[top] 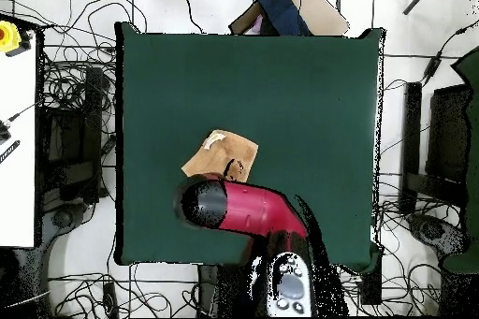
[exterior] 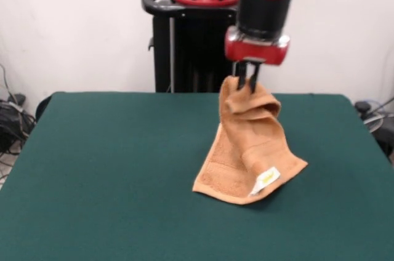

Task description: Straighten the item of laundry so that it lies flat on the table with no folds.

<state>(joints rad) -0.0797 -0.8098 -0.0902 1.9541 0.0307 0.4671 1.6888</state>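
Note:
The orange-tan terry towel [exterior: 249, 150] hangs from my gripper [exterior: 246, 84], which is shut on its top corner and holds it up. The towel drapes in vertical folds. Its lower part rests on the dark green table [exterior: 111, 168], with the white tag [exterior: 266, 180] near the lower right corner. In the overhead view the towel [top: 223, 156] shows just beyond my red arm [top: 253, 210], which hides the gripper and part of the cloth. The towel sits left of the table's [top: 309, 100] middle in that view.
The black pedestal [exterior: 184, 39] stands behind the table's far edge. Cables [top: 75, 100], dark cloth and cardboard [top: 281, 7] lie on the floor around the table. A white bench [top: 17, 137] stands at the overhead view's left.

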